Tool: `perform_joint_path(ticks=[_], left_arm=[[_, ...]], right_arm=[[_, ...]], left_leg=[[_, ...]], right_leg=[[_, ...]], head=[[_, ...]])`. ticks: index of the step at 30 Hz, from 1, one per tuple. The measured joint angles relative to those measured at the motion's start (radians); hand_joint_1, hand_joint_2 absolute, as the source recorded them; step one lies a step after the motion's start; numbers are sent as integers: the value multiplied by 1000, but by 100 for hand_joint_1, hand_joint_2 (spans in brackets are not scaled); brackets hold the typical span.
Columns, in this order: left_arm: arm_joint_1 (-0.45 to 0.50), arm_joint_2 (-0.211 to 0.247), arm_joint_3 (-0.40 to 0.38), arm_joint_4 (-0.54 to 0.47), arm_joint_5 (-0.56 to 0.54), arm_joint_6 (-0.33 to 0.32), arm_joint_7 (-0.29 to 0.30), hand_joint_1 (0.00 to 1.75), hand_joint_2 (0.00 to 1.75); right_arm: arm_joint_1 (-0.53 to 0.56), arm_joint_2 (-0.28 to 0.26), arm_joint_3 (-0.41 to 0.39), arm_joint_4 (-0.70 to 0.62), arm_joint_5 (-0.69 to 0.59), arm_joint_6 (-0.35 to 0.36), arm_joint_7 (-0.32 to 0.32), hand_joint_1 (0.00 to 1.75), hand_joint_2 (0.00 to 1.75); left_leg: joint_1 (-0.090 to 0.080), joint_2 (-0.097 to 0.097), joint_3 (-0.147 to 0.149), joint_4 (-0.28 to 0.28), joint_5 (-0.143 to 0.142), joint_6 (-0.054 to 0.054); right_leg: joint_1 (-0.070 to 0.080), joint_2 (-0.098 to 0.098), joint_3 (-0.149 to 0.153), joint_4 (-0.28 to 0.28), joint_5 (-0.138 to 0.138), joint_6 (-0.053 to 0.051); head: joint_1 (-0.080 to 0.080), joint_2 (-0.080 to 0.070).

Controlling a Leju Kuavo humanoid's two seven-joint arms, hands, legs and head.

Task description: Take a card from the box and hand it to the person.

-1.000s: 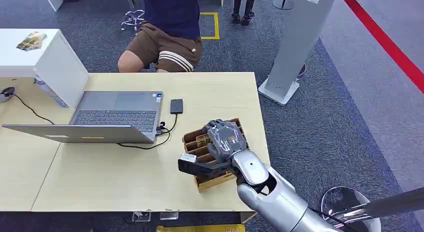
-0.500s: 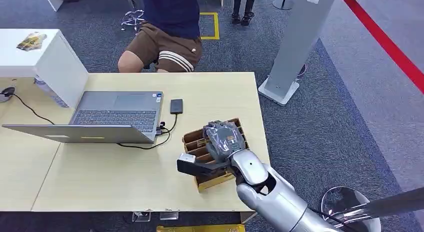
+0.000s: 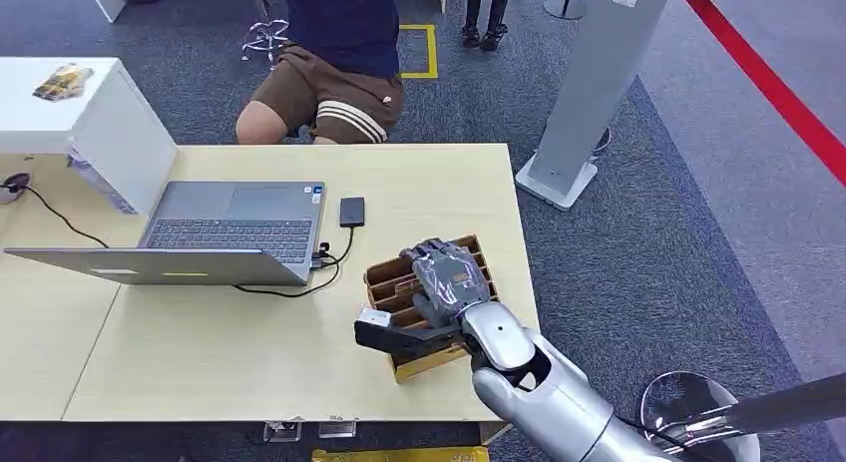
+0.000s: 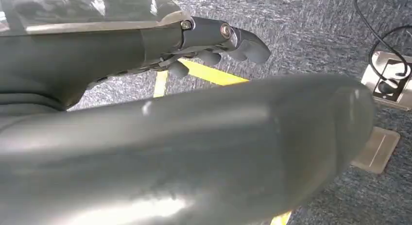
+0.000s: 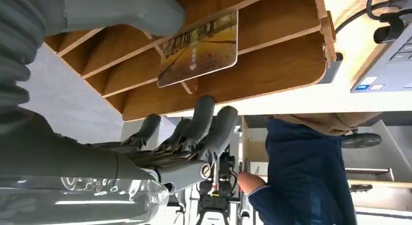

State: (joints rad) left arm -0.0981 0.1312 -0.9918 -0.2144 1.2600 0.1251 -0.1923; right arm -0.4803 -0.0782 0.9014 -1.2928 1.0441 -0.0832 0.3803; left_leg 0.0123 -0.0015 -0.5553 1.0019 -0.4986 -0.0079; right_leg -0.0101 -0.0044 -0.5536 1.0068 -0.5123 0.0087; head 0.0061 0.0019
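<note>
While its fingers stay spread and hold nothing, the right hand point(image 3: 445, 276) has sunk slightly further into the box point(image 3: 382, 279).

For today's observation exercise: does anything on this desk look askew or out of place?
The slotted wooden box sits skewed to the desk's edges, near its front right corner. In the right wrist view, one card leans crookedly across a divider. Nothing spilled.

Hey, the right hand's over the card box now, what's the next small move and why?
Probably close the thumb and fingers on the card and lift it out. The right hand is at the box, and in the wrist view the card stands in its slot with the fingers spread beside it, apparently not yet gripping.
</note>
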Motion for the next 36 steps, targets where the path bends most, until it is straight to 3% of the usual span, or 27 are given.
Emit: perform_joint_path(ticks=[8, 15, 16, 24, 36], left_arm=[[0, 0, 0, 0, 0, 0, 0, 0, 0], [0, 0, 0, 0, 0, 0, 0, 0, 0], [0, 0, 0, 0, 0, 0, 0, 0, 175], [0, 1, 0, 0, -22, 1, -50, 0, 175], [0, 3, 0, 0, -19, 5, -53, 0, 175]], right_arm=[[0, 0, 0, 0, 0, 0, 2, 145, 175], [0, 0, -1, 0, -1, -1, 2, 164, 175], [0, 0, -1, 0, -1, -1, 0, 164, 175], [0, -1, -1, 0, -12, -6, -1, 168, 175], [0, -6, -9, -13, -94, -9, -27, 168, 175]], left_leg=[[0, 0, 0, 0, 0, 0], [0, 0, 0, 0, 0, 0], [0, 0, 0, 0, 0, 0], [0, 0, 1, 0, 0, 0], [0, 0, 1, 0, 0, 0]], right_leg=[[0, 0, 0, 0, 0, 0], [0, 0, 0, 0, 0, 0], [0, 0, 0, 0, 0, 0], [0, 0, 1, 0, 0, 0], [0, 0, 0, 0, 0, 0]], head=[[0, 0], [0, 0], [0, 0], [0, 0], [0, 0]])
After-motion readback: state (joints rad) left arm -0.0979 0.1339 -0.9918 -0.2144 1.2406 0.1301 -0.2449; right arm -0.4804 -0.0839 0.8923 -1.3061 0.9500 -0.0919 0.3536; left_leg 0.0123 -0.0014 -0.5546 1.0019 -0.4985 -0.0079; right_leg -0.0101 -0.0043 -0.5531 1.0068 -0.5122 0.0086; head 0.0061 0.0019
